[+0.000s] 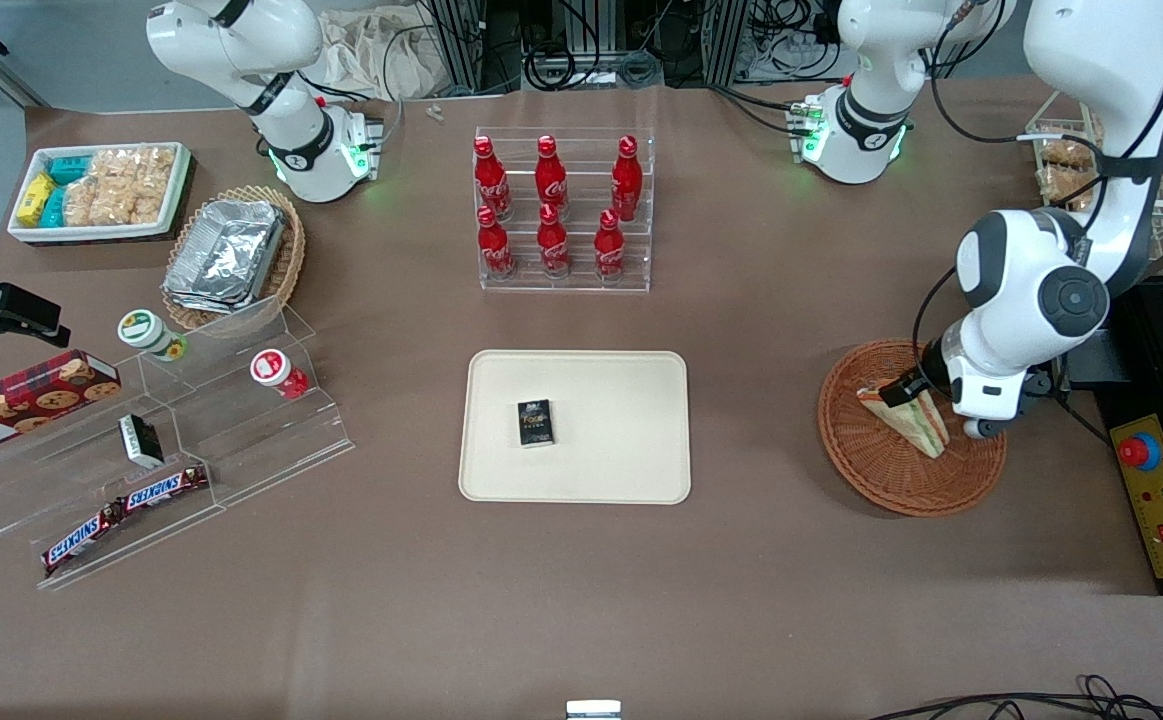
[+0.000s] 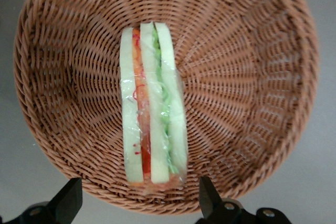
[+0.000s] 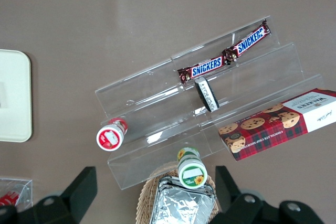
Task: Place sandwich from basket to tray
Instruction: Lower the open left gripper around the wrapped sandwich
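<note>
The sandwich [image 1: 909,418] lies in the reddish-brown wicker basket [image 1: 901,480], a wrapped wedge with orange and green filling. In the left wrist view the sandwich [image 2: 152,103] stands on edge in the basket [image 2: 247,77], its cut edge facing the camera. My left gripper [image 1: 903,388] hovers just above the sandwich, over the basket. It is open and empty [image 2: 140,203], with one dark finger [image 2: 71,199] on each side of the sandwich's near end, not touching it. The beige tray [image 1: 621,440] lies at the table's middle, toward the parked arm from the basket.
A small black box [image 1: 535,422] lies on the tray. A rack of red cola bottles [image 1: 561,210] stands farther from the camera than the tray. A control box with a red button [image 1: 1156,490] sits beside the basket. Clear snack shelves [image 1: 161,450] stand toward the parked arm's end.
</note>
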